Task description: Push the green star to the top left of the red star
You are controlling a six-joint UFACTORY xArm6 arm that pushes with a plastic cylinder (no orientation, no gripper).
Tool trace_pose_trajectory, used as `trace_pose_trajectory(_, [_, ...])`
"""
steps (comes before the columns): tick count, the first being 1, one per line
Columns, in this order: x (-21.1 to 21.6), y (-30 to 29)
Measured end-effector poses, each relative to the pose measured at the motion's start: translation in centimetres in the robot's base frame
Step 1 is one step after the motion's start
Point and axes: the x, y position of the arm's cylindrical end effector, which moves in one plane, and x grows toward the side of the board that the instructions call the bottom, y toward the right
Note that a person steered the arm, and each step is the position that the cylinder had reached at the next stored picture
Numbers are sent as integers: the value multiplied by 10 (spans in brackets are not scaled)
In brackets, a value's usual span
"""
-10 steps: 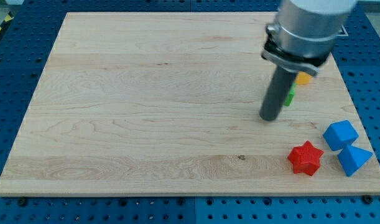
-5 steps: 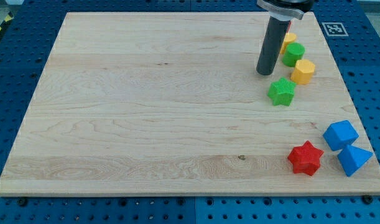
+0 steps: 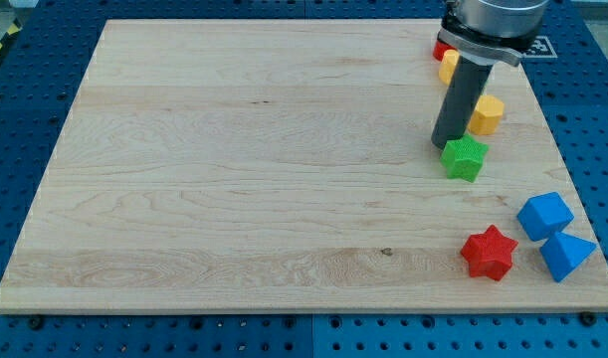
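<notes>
My tip (image 3: 446, 145) is touching the far left edge of the green star (image 3: 465, 158), which is sitting far from and a little left of the red star (image 3: 489, 253). The tool is just a rod, holding nothing. I am thinking a slow push toward the near side is best, stopping before the red star.

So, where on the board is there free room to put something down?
The whole left and middle of the wooden board is bare. Crowded: the view's right edge, from my tip at the green star down to the red star.
</notes>
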Motion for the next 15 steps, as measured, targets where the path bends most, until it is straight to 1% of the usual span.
trace_pose_trajectory(2, [0,55])
trace_pose_trajectory(3, [0,60])
trace_pose_trajectory(5, [3,54])
trace_pose_trajectory(8, [23,26])
trace_pose_trajectory(11, [20,0])
trace_pose_trajectory(15, [23,-22])
